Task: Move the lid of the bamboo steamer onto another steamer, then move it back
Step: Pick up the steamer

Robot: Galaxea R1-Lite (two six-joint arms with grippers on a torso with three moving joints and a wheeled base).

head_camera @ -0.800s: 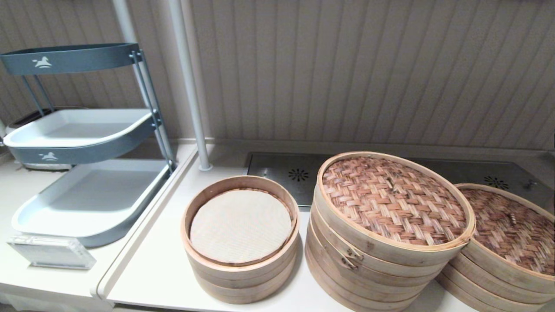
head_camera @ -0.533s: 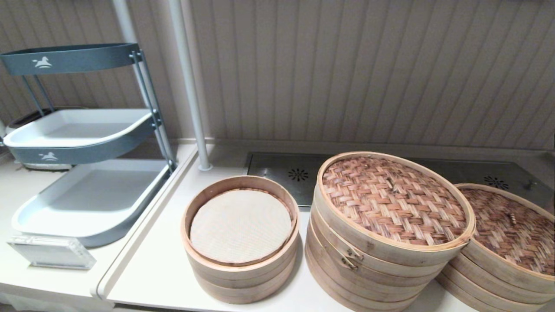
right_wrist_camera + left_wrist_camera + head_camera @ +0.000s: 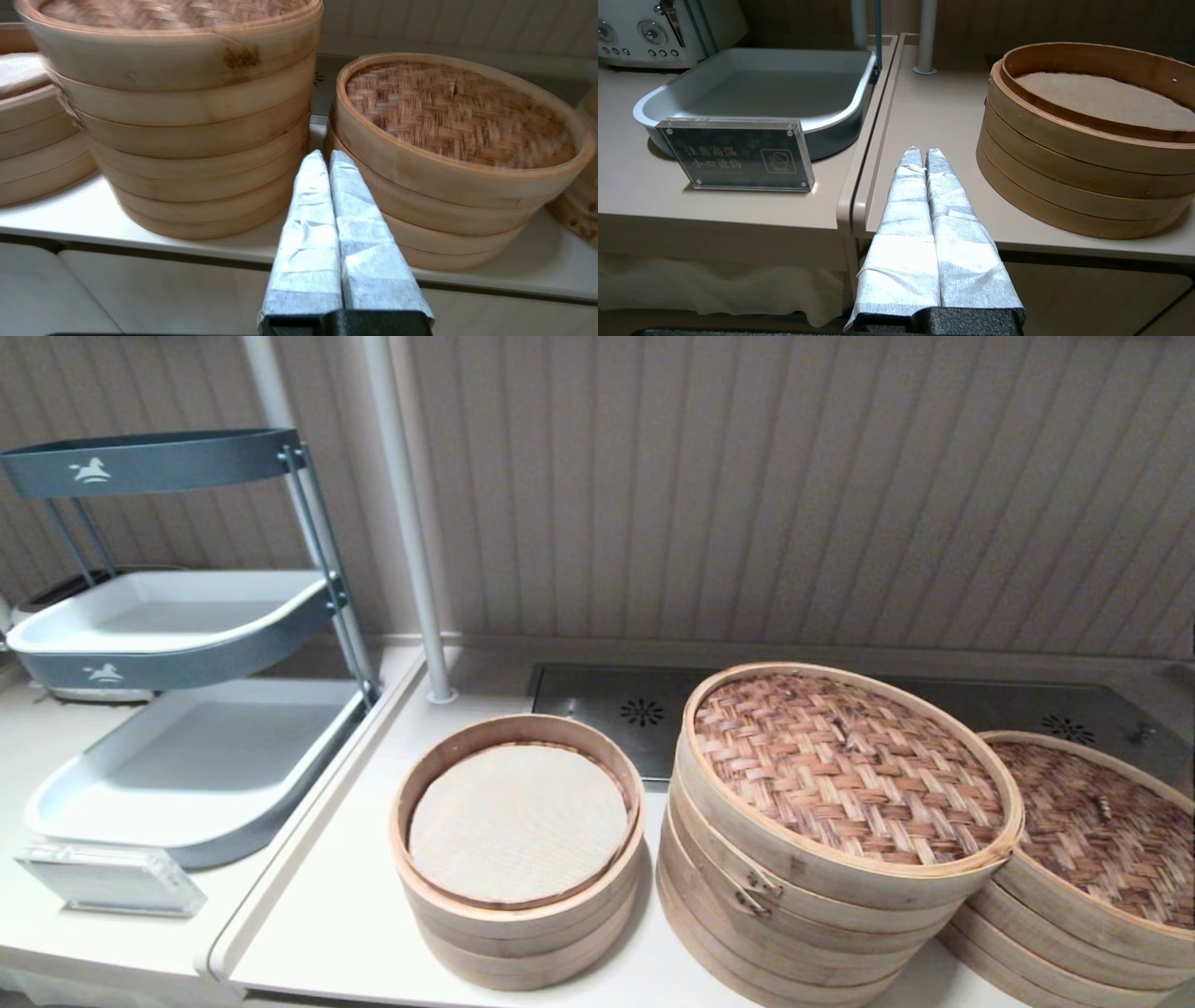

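At lower right of the head view the bamboo steamer lid (image 3: 1097, 826) sits untouched, both the right end effector (image 3: 325, 157) and left end effector (image 3: 920, 153) clenched empty, so a narrow grip risks slipping off its wide rim.

Lid (image 3: 1102, 826): cut off at head view's right edge. Tall steamer (image 3: 822, 859): base cropped below. Both grippers unseen in head view.

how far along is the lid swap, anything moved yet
Done: nothing. The bamboo steamer lid sits on its own low stack; the tallest steamer keeps its tan lid. In hand: nothing; the right end effector and left end effector are shut, empty, short of the counter. Left: lift, place, return.
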